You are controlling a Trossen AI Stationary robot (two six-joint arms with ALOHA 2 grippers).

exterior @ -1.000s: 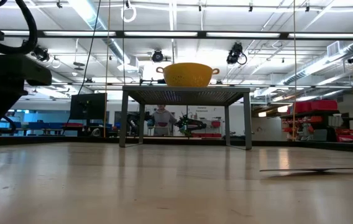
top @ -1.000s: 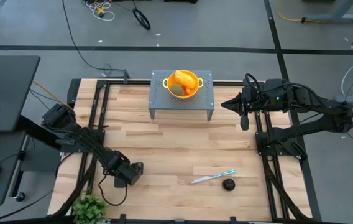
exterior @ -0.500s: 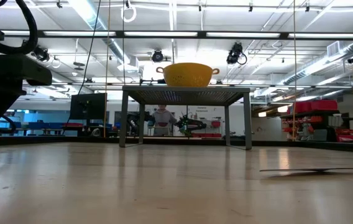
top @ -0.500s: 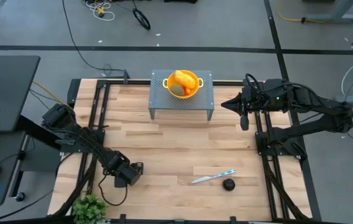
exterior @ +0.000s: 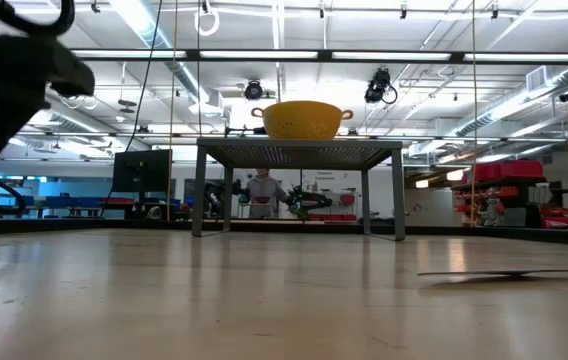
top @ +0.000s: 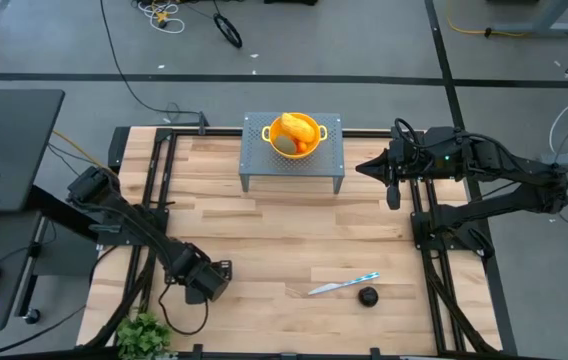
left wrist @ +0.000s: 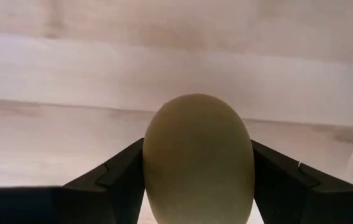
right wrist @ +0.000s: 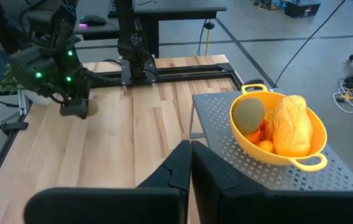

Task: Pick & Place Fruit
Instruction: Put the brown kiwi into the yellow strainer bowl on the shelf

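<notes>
My left gripper (top: 214, 277) is over the table's near left part, part open around an olive-brown oval fruit (left wrist: 196, 158). Farther off, a yellow two-handled bowl (top: 294, 135) stands on a grey perforated stand (top: 329, 160). The bowl (right wrist: 275, 134) holds another olive oval (right wrist: 249, 114), a yellow-orange oblong (right wrist: 291, 127) and small orange pieces (right wrist: 263, 144). A dark round fruit (top: 367, 296) lies on the near right part, beside the knife (top: 344, 285). My right gripper (right wrist: 191, 167) hangs shut by the stand's right side (top: 389, 185), touching nothing. My left gripper has the olive-brown oval between its two fingers (left wrist: 117, 180), one on each long side (left wrist: 155, 168). The fingers point straight down at the table. Whether the fruit is clear of the table, I cannot tell.
The knife's blade shows low at the right in the low view (exterior: 504, 272). Bare wood lies between the stand and the near edge (top: 284, 240). A small green plant (top: 144, 332) sits at the near left corner. A person stands far behind the table (exterior: 261, 192).
My left arm has moved up: in the low view its dark bulk at the left stands higher than before. Its gripper stays part open around the olive oval. Nothing else has moved.
</notes>
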